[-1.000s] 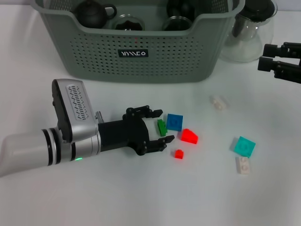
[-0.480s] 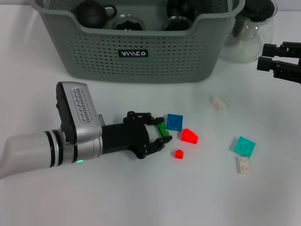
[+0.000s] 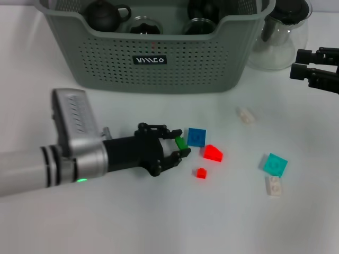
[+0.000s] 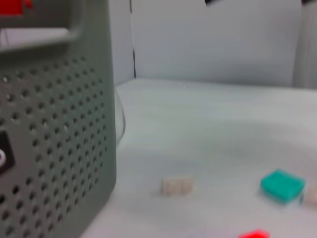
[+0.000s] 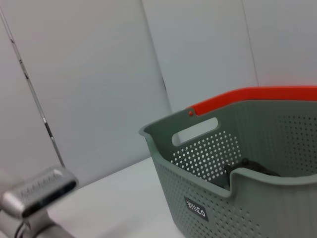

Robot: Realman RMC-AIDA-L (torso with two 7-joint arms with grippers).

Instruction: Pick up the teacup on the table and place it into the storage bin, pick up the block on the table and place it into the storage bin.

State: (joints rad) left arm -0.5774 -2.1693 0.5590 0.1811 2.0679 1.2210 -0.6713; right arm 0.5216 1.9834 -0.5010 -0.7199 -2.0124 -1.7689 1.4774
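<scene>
Left gripper (image 3: 178, 146) pinches the green block (image 3: 181, 143) over the white table (image 3: 159, 222), below the storage bin (image 3: 153, 55).

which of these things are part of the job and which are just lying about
Job: storage bin; green block, gripped by the left gripper.
Lying about: glass jug; blue block; teal block; parked right gripper.

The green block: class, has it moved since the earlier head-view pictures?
Yes. The green block, shut in the left tool, has shifted slightly toward the storage bin, judged against the unmoved blue block.
</scene>
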